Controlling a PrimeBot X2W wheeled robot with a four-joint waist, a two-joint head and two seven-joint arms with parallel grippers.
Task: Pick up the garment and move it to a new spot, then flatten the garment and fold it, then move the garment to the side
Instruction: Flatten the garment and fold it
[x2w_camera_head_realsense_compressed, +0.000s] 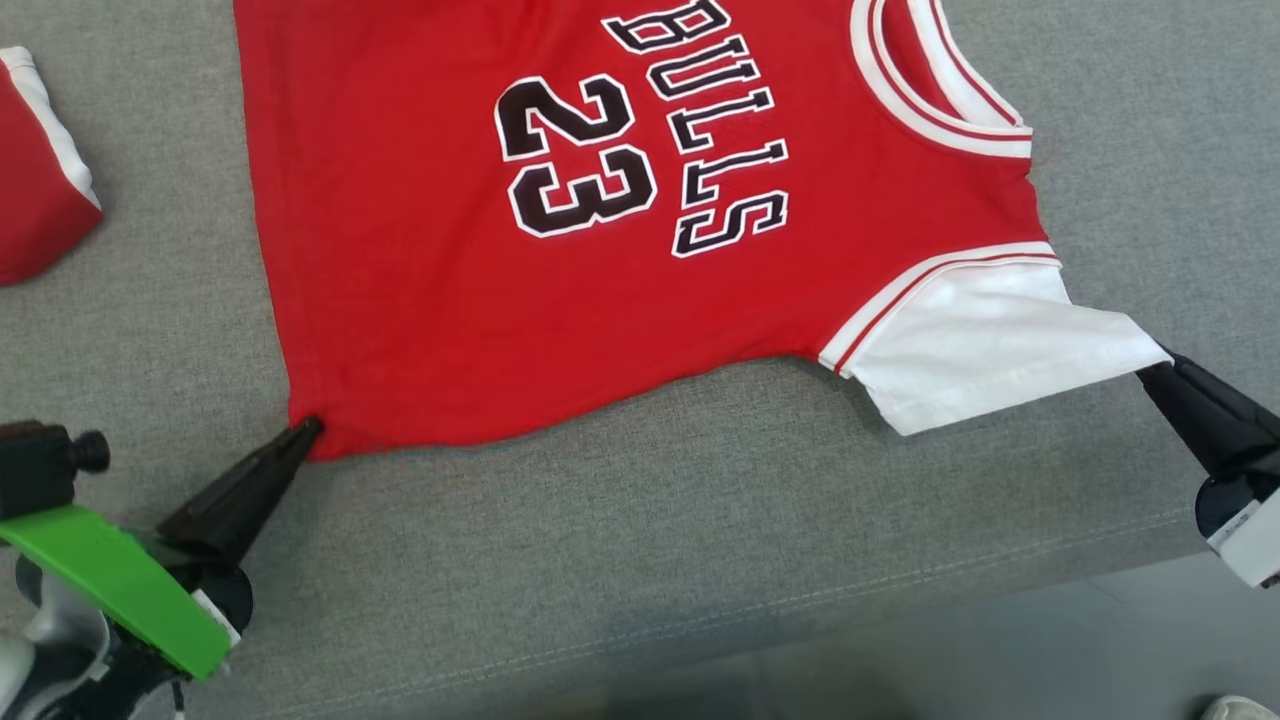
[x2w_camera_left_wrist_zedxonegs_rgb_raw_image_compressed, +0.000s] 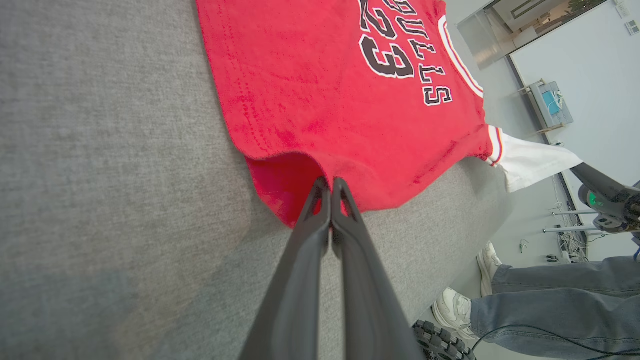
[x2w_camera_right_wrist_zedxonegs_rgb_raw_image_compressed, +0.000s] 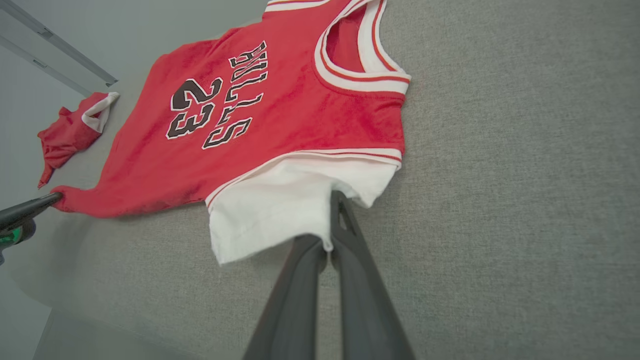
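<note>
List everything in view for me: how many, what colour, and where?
surface: one, grey fabric, under the clothes
jersey: one, red with white sleeve and black lettering, spread on the surface
second garment: one, red with white trim, bunched at the robot's left
person's legs: two, blue jeans, white shoes, beside the surface
left gripper: one, dark, shut on the jersey's hem corner
right gripper: one, dark, shut on the white sleeve

The light was bright, soft and even, without glare. A thin shadow lay under the garment (x2w_camera_head_realsense_compressed: 450, 300) along its lower hem. My wrist views bowed at their edges, and my fingers (x2w_camera_left_wrist_zedxonegs_rgb_raw_image_compressed: 295, 280) at bottom centre looked soft.
</note>
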